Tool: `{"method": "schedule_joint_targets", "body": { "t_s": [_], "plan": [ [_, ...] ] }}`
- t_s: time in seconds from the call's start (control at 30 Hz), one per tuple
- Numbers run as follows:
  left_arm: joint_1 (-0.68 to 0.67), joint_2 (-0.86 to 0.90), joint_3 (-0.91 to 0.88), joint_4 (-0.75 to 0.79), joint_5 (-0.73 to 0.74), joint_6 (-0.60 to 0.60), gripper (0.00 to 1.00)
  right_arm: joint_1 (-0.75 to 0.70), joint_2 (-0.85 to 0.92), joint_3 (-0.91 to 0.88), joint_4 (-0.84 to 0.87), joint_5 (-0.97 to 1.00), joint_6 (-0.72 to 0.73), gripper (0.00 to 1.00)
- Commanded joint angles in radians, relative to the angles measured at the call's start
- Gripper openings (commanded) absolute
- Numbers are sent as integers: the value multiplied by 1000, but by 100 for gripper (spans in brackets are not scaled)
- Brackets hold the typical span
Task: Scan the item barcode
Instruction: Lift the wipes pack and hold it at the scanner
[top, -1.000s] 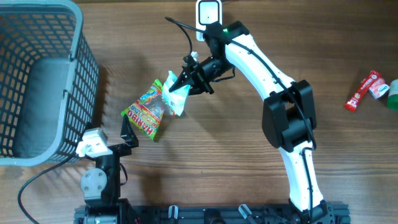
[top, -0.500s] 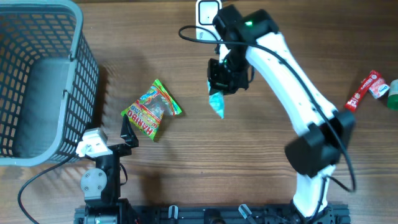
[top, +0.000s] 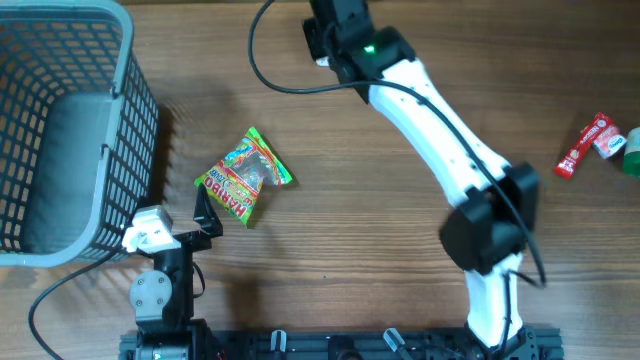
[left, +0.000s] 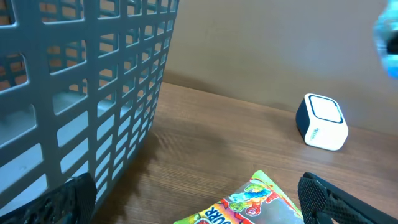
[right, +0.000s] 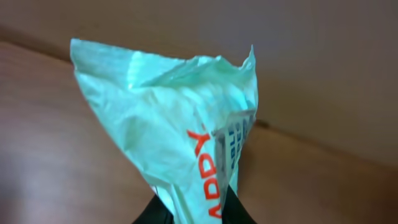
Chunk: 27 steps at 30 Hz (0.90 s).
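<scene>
Right wrist view, nearest first: the right gripper (right: 189, 214) is closed narrowly on the lower end of a pale green packet (right: 168, 118). The packet's crumpled upper end stands up before the lens. Red letters and a strip of blue print show on its face. Behind it are the wooden table (right: 43, 155) and a plain wall.

Left wrist view: the left gripper (left: 194, 190) is held well above the wood, jaws spread wide with nothing between them. Just beyond the fingertips a candy bag (left: 249, 202) lies flat. A grey basket (left: 93, 81) stands upright to the left. Farther back a white scanner (left: 321, 121) stands on the table near the wall. A blurred blue-green shape sits at the top right edge, above and right of the scanner; whether it is the packet cannot be told.

Overhead view: the left gripper is at the near edge, just beside the candy bag. The right arm (top: 440, 150) reaches from the near edge to the far edge, and its wrist hides the packet and scanner. A red tube (top: 583, 147) lies at the right edge, well apart.
</scene>
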Motion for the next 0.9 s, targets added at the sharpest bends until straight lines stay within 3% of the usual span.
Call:
{"method": "schedule_joint_targets", "body": {
  "t_s": [0.0,0.2,0.5,0.63,0.73,0.87],
  "plan": [
    [2,-7,-3,-1,-10,-2,100,-13,98,4,199,44,-243,5],
    [2,-7,-3,-1,-10,-2,100,-20,269,4,574,111,-413,5],
    [2,-7,-3,-1,-9,-2,100,-41,401,4,647,127,-445,5],
    [2,-7,-3,-1,-10,-2,100,-42,411,5,653,262,-451,4],
    [2,-7,-3,-1,-10,-2,100,-42,376,11,655,430,-607,4],
    [2,-7,-3,-1,-9,-2,100,-80,341,11,655,678,-940,4]
  ]
}}
